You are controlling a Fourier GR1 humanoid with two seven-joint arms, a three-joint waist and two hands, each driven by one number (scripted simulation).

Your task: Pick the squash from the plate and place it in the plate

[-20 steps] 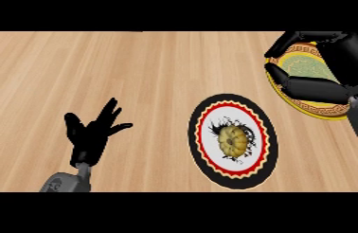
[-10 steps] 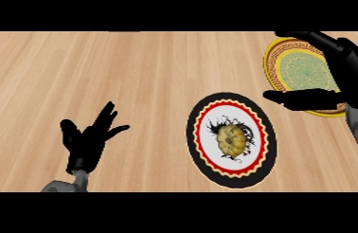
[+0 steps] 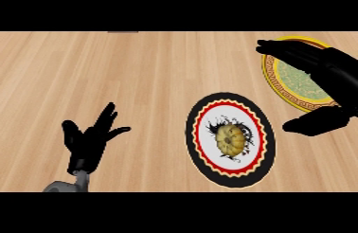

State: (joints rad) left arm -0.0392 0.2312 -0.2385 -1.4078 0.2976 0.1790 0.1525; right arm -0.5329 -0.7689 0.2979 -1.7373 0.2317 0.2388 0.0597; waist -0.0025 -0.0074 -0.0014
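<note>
A round yellow-brown squash (image 3: 231, 139) lies in the middle of a plate with a black and red rim (image 3: 202, 109) at the centre right of the counter. A second plate (image 3: 288, 87), green inside with a yellow patterned rim, sits at the far right, partly hidden. My right hand (image 3: 334, 76) hovers open over that yellow plate, fingers stretched to the left and thumb low beside the squash's plate, apart from the squash. My left hand (image 3: 87, 139) rests open at the lower left, fingers up.
The wooden counter (image 3: 140, 76) spreads wide to the left and behind the plates. Nothing else stands on it in this view.
My right hand has moved left and toward the black and red plate, opening its fingers wider. The left hand has sunk slightly. The squash has not moved.
</note>
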